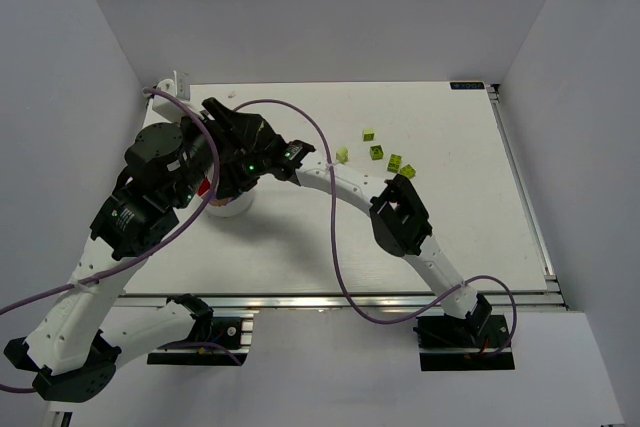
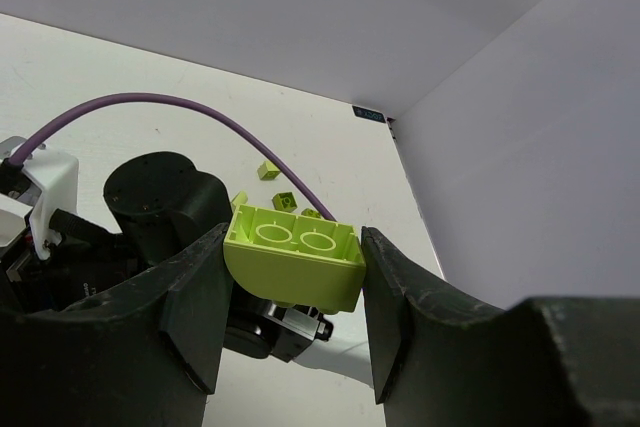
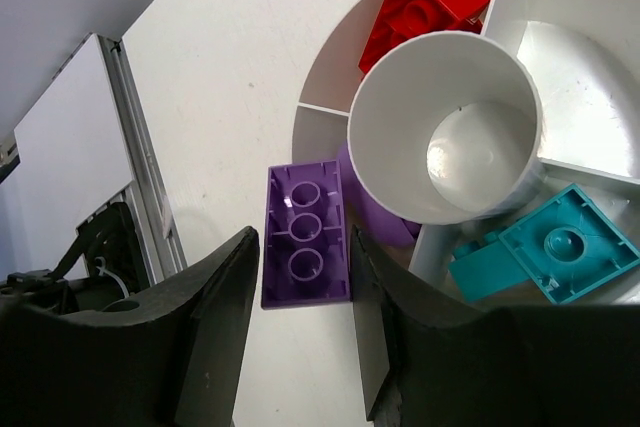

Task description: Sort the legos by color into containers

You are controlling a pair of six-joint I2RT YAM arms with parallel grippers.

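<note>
Right end effector (image 3: 303,249) clamps purple plastic brick (image 3: 305,232) over rim of white divided dish (image 3: 400,87); purple wedge (image 3: 320,137) just inward. Left end effector (image 2: 293,272) grips lime-green brick (image 2: 295,257).

Colour reference:

- Lime brick (image 2: 295,267): lime-green all over.
- Purple brick (image 3: 305,247): purple, with a second purple piece behind it.
- Red brick (image 3: 425,2): red.
- Teal brick (image 3: 565,247): teal.
- Loose bricks (image 1: 376,152): lime (5 visible in the top view, 1 paler).
- Dish (image 3: 400,77) and table (image 1: 450,227): white.
- Cable (image 2: 150,100): purple.
- Left gripper (image 2: 293,297) and right gripper (image 3: 305,277): black fingers (image 2: 190,307).
</note>
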